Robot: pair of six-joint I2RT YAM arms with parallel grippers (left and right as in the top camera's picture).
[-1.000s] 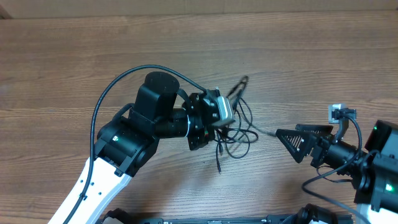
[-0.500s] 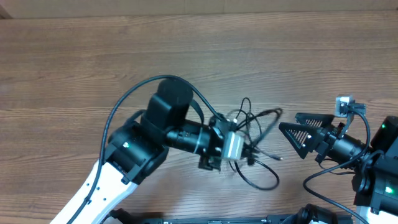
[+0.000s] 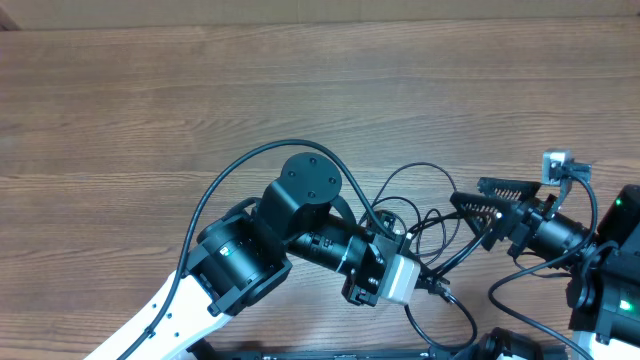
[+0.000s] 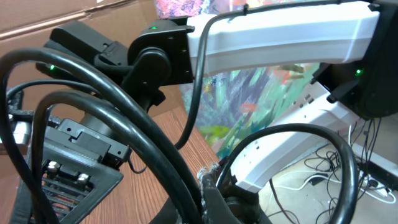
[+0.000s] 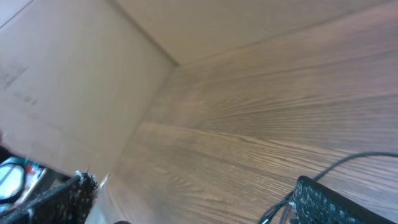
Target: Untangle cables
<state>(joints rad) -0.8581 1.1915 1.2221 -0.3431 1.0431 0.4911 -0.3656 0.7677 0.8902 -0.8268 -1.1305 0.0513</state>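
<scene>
- I see black cables (image 4: pixel 146 152) looming close on the left and sweeping down to the bottom middle, with another loop arcing on the right.
- The right arm (image 4: pixel 280 28) spans the top, a white link with green lights on its black joint.
- A ribbed black finger (image 4: pixel 62 180) sits low on the left, with the wooden table (image 4: pixel 202 146) showing beyond it.

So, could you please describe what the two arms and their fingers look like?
The left arm has a white lower link, black round joints and a thick black looping wire; a grey camera block sits at its wrist. The right arm is black with green lights, a small white camera and black triangular ribbed fingers.
</scene>
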